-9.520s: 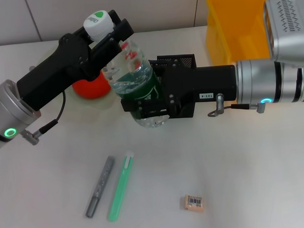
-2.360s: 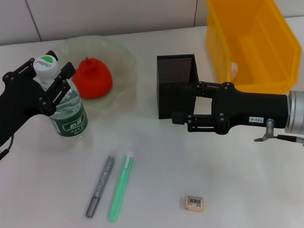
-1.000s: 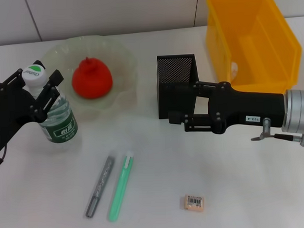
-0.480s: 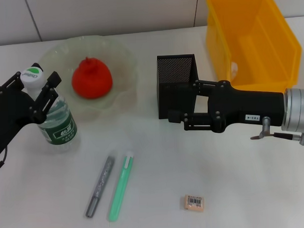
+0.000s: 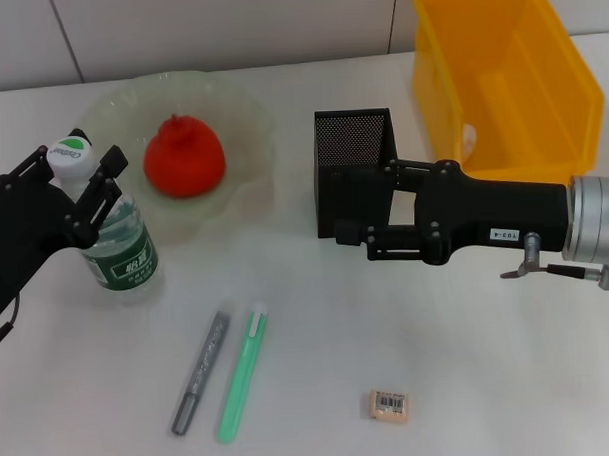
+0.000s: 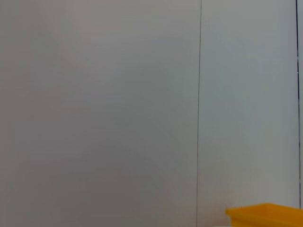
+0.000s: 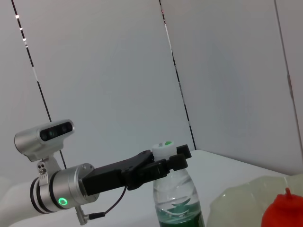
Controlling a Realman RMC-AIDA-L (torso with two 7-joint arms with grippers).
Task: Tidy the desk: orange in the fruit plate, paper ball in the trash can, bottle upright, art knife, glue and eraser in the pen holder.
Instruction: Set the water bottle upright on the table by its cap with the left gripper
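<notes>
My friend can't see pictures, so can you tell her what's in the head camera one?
The left pincer is closed around the neck of the upright bottle, beside the fruit plate holding the orange. The right pincer hovers in front of the pen holder; the eraser lies nearer the camera.

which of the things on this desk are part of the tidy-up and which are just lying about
Part of the job:
orange in the fruit plate
bottle, upright, left gripper at its neck, jaws closed
pen holder, right gripper in front of it
trash can, a white scrap inside
eraser
green art knife
grey glue stick

Just lying about:
nothing else on the desk
</notes>
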